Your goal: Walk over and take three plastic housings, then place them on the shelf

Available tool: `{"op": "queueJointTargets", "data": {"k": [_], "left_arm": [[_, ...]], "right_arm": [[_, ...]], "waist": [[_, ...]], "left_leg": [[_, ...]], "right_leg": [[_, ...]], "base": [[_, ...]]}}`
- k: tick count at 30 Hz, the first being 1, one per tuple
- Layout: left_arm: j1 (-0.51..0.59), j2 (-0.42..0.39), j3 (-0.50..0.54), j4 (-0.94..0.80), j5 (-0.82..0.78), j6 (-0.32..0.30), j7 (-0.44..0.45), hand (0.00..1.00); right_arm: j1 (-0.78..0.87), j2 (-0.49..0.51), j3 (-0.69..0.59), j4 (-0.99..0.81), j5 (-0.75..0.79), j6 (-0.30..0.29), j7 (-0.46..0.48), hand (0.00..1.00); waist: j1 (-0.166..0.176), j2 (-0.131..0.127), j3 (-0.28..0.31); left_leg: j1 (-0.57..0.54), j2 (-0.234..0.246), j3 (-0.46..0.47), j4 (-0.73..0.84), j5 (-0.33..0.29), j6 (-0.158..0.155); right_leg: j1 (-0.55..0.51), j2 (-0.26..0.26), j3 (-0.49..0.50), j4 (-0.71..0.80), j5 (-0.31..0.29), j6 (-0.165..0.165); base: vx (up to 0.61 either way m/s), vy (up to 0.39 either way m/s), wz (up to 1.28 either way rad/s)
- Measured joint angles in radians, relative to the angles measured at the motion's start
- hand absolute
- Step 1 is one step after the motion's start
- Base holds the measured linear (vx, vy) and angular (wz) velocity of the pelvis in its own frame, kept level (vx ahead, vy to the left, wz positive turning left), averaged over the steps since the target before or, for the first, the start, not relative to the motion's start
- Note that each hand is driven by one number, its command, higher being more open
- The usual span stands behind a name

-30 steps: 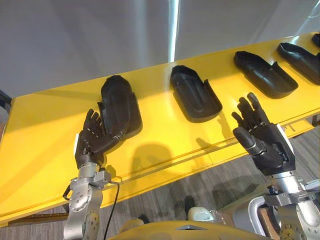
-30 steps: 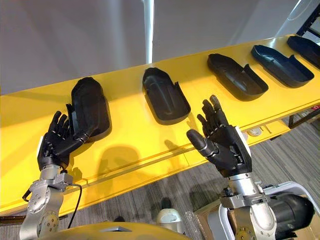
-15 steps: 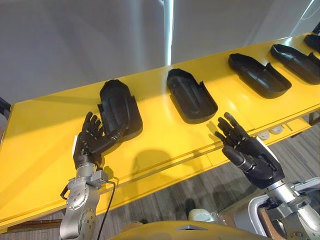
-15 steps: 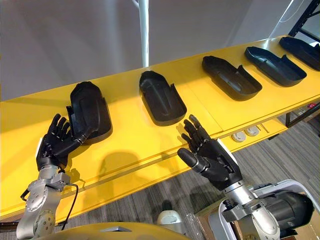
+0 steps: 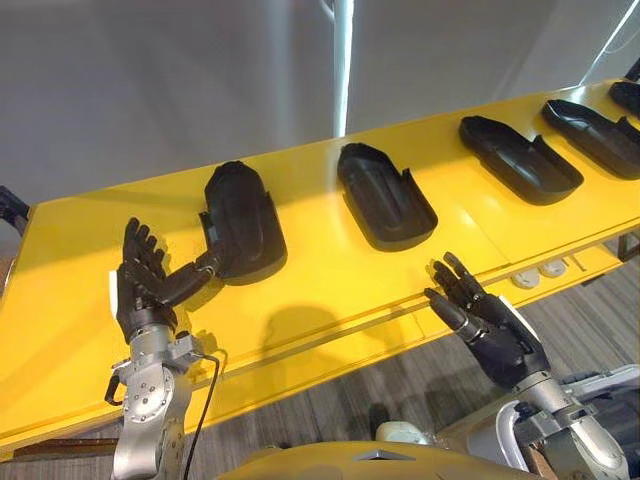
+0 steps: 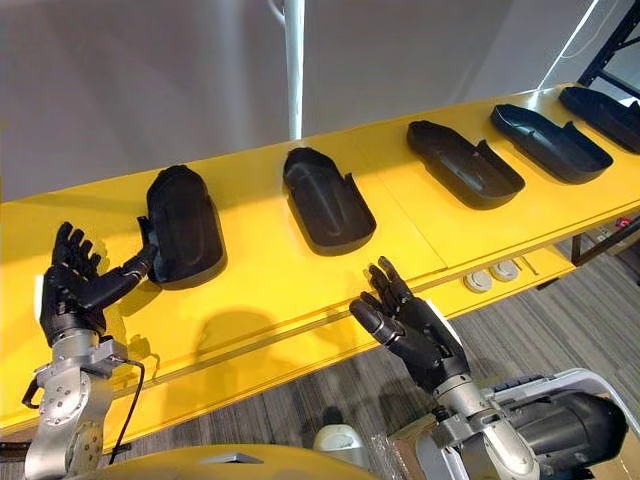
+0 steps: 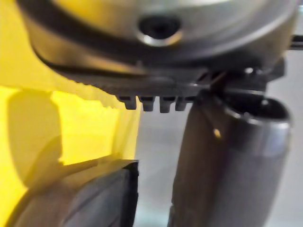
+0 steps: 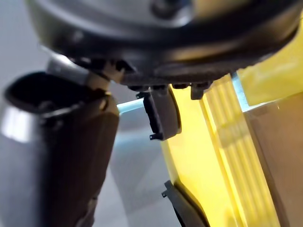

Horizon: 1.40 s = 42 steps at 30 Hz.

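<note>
Several black plastic housings lie in a row on the yellow table (image 5: pixel 330 290). The leftmost housing (image 5: pixel 240 220), the middle housing (image 5: pixel 385 195) and a third housing (image 5: pixel 520 158) lie hollow side up. My left hand (image 5: pixel 140 290) is open just left of the leftmost housing, fingers straight up. Its thumb reaches the housing's near left edge. My right hand (image 5: pixel 490 325) is open and empty over the table's front edge. It is below and right of the middle housing.
More housings (image 5: pixel 595 125) lie at the table's far right end. Two round discs lie on the lower shelf by my right hand. A white pole (image 5: pixel 343 60) and a grey wall stand behind the table. Grey carpet lies below.
My left hand has slid left off the leftmost housing, leaving the thumb at its edge. My right hand has dropped lower, toward the table's front edge.
</note>
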Motion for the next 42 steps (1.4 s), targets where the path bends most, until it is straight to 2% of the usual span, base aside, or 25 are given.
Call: {"op": "queueJointTargets", "data": {"k": [5, 14, 20, 28, 42], "left_arm": [[0.009, -0.003, 0.019, -0.038, 0.002, -0.020, -0.002, 1.00], [0.045, -0.032, 0.030, -0.039, -0.001, -0.020, -0.018, 1.00], [0.047, -0.033, 0.055, -0.068, -0.001, -0.020, -0.033, 1.00], [0.046, -0.039, 0.075, -0.079, -0.001, -0.020, -0.045, 1.00], [0.043, -0.042, 0.093, -0.079, 0.000, -0.020, -0.056, 1.00]], "right_arm": [[-0.032, 0.013, 0.014, 0.038, -0.028, -0.032, -0.088, 1.00], [-0.112, 0.038, 0.033, 0.121, -0.028, -0.073, -0.167, 1.00], [-0.188, 0.039, 0.057, 0.198, -0.026, -0.119, -0.172, 1.00], [-0.274, 0.041, 0.069, 0.272, -0.027, -0.137, -0.191, 1.00], [-0.341, 0.041, 0.082, 0.325, -0.027, -0.153, -0.236, 1.00]], "waist": [[0.004, 0.000, 0.000], [0.017, -0.002, 0.001], [0.034, -0.005, 0.003], [0.059, -0.006, 0.005], [0.064, -0.010, 0.009]], "left_leg": [[0.000, -0.003, -0.019, -0.003, 0.005, 0.003], [0.001, -0.007, -0.046, -0.027, 0.028, 0.004], [0.001, -0.010, -0.073, -0.045, 0.044, 0.004], [0.001, -0.014, -0.095, -0.056, 0.055, 0.006], [0.005, -0.018, -0.112, -0.090, 0.083, 0.006]], "right_leg": [[0.009, -0.003, -0.018, 0.000, -0.002, -0.002], [0.015, -0.005, -0.044, 0.000, -0.003, -0.003], [0.022, -0.007, -0.074, 0.000, -0.005, -0.007], [0.030, -0.009, -0.094, -0.001, -0.006, -0.008], [0.030, -0.010, -0.117, -0.001, -0.007, -0.009]], "base": [[-0.04, -0.020, 0.09], [-0.03, -0.017, 0.09], [-0.01, -0.010, 0.13], [0.00, 0.000, 0.08], [-0.01, 0.002, 0.04]]}}
